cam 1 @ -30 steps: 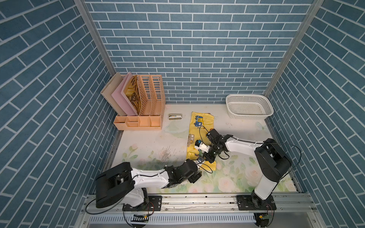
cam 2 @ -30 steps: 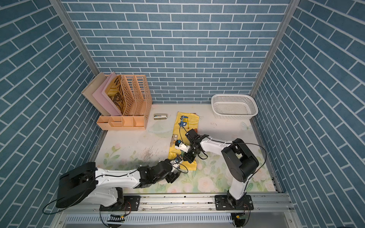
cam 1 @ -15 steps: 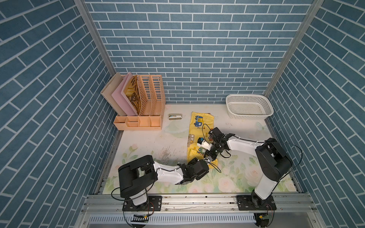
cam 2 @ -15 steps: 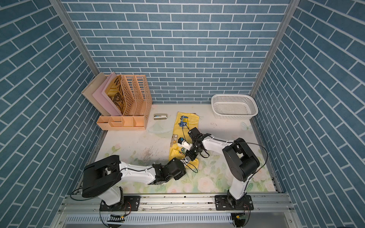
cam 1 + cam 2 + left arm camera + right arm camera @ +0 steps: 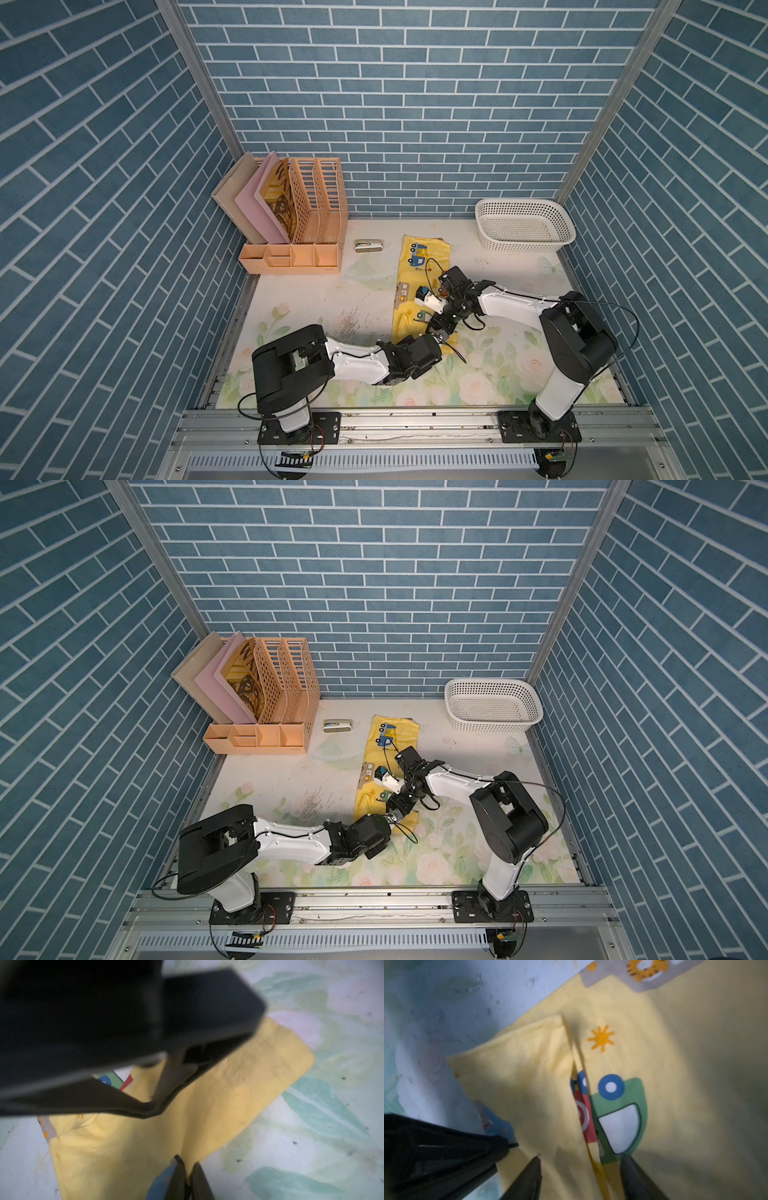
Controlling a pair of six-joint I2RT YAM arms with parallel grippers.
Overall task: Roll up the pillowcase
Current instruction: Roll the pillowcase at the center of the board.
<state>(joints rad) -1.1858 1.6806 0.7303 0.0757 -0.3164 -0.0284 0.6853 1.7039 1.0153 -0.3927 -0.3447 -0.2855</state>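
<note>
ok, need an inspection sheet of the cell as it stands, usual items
Surface: pale floral table covering, scuffed, speckled with dark marks.
Job's things: pillowcase lies as a long narrow strip, near-end flap turned over; not rolled.
Clutter: orange file organiser holding folders, white basket, small silver object; all apart from the cloth.
Grippers: left gripper shut on the pillowcase's near edge; right gripper open over the flap's edge.
Cables: black wrist cables loop over the pillowcase.
Surroundings: blue brick-pattern walls, metal rail in front.
</note>
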